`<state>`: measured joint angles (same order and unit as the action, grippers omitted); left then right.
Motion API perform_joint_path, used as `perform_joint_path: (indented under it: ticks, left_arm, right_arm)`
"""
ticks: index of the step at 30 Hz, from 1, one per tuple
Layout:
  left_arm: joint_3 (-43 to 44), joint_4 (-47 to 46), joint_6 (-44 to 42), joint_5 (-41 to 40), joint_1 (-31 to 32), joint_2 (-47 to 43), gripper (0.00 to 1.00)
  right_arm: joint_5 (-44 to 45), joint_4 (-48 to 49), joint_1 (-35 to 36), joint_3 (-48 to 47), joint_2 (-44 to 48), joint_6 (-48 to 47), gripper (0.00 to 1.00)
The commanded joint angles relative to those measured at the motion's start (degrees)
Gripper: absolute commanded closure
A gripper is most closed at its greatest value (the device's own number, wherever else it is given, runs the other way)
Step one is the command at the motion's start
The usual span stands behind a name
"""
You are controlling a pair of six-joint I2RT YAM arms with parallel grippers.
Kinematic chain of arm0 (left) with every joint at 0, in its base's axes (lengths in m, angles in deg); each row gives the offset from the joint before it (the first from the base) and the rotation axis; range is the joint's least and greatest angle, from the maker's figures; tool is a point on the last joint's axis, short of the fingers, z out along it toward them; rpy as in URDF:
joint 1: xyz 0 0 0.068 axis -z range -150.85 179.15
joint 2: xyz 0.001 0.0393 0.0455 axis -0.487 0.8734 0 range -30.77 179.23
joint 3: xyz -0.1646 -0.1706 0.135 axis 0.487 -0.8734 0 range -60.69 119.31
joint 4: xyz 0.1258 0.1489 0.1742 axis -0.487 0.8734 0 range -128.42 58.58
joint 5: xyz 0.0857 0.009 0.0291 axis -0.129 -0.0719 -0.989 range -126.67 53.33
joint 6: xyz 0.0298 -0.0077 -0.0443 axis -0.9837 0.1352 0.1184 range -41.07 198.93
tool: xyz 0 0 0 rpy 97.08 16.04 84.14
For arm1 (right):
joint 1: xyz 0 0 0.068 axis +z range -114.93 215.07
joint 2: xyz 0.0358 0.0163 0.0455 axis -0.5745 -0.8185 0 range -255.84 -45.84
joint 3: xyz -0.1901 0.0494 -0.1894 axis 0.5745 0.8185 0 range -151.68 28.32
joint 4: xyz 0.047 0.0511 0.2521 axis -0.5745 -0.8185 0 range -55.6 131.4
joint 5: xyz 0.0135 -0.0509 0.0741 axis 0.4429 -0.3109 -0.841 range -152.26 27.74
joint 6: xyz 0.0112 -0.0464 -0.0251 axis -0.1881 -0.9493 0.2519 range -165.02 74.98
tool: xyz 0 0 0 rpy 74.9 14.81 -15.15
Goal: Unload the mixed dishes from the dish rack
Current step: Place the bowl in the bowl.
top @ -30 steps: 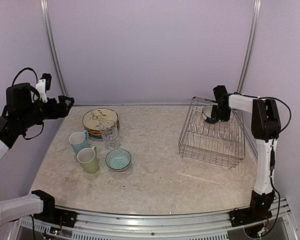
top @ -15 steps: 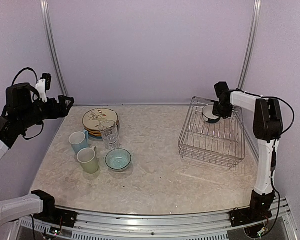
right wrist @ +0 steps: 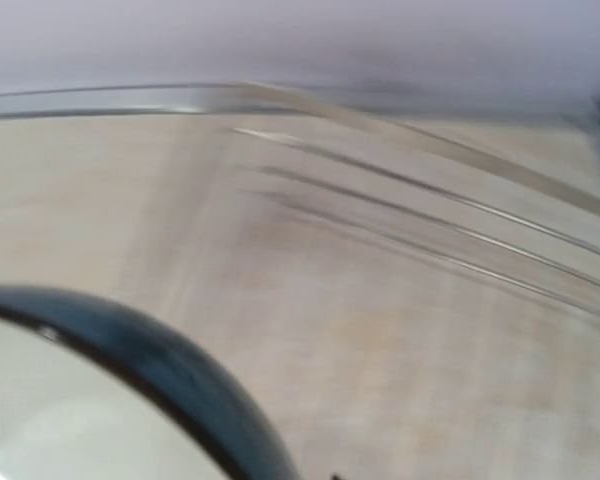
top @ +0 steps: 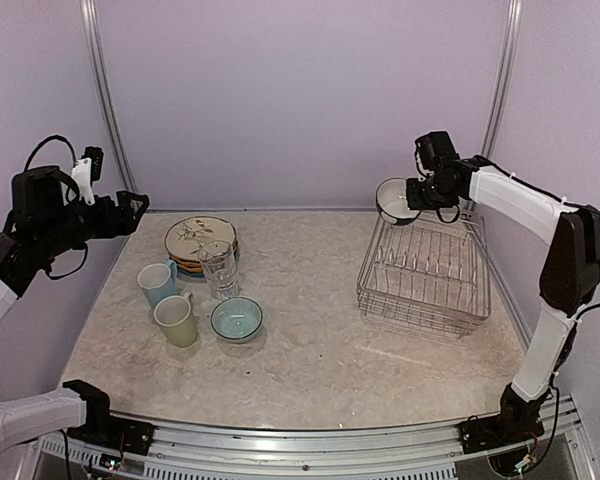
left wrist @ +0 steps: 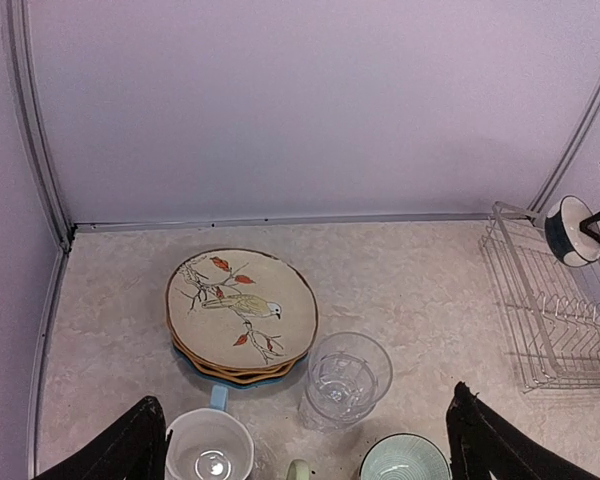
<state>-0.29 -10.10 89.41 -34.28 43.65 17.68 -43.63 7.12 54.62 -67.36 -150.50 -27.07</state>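
My right gripper [top: 416,195] is shut on a teal-and-white bowl [top: 395,200] and holds it in the air above the far left corner of the wire dish rack [top: 425,268]. The bowl's dark rim fills the lower left of the blurred right wrist view [right wrist: 130,350]. It also shows small in the left wrist view [left wrist: 570,230]. The rack holds no other dish that I can see. My left gripper [top: 132,207] is open and empty, raised at the far left above the table.
On the left of the table sit a stack of plates [top: 200,243] with a leaf-and-bird plate on top, a clear glass tumbler [top: 218,268], a light blue mug [top: 158,284], a pale green mug [top: 176,320] and a second teal bowl [top: 237,319].
My right gripper has lifted the bowl up out of the rack's far corner and carried it leftward. The left arm has not moved.
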Motion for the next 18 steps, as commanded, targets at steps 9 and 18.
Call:
perform_joint_path:
  ticks: [9,18]
  left_arm:
    - [-0.37,-0.32,0.82,-0.01,-0.99,0.17,0.08]
    - [-0.46,-0.32,0.91,-0.05,-1.00,0.38,0.08]
  right_arm:
    - [-7.80,0.99,24.27,-6.79,-5.96,-6.72,1.00]
    - [-13.22,-4.97,34.03,-27.31,-23.34,-5.46,1.00]
